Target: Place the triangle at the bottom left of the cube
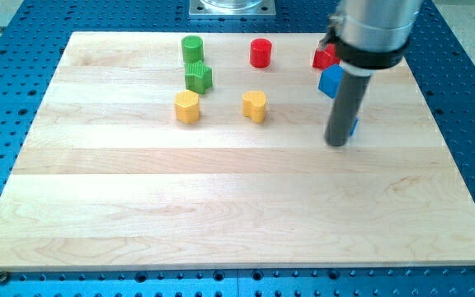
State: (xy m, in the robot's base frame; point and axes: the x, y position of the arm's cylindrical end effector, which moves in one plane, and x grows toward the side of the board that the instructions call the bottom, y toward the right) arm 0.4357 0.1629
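A blue cube [330,81] sits at the view's upper right, partly hidden by my rod. A second blue block [354,127], mostly hidden behind the rod, shows only as a sliver at the rod's right; I cannot make out its shape. My tip [336,143] rests on the board below the cube and touches or nearly touches the left side of that hidden blue block. A red block [323,58] lies just above the cube, partly covered by the arm.
A green cylinder [191,48] and a green star-like block [198,77] stand at the upper left. A yellow block [187,107] and a yellow heart [255,106] lie below them. A red cylinder [260,53] stands top centre. The wooden board [221,206] lies on a blue perforated table.
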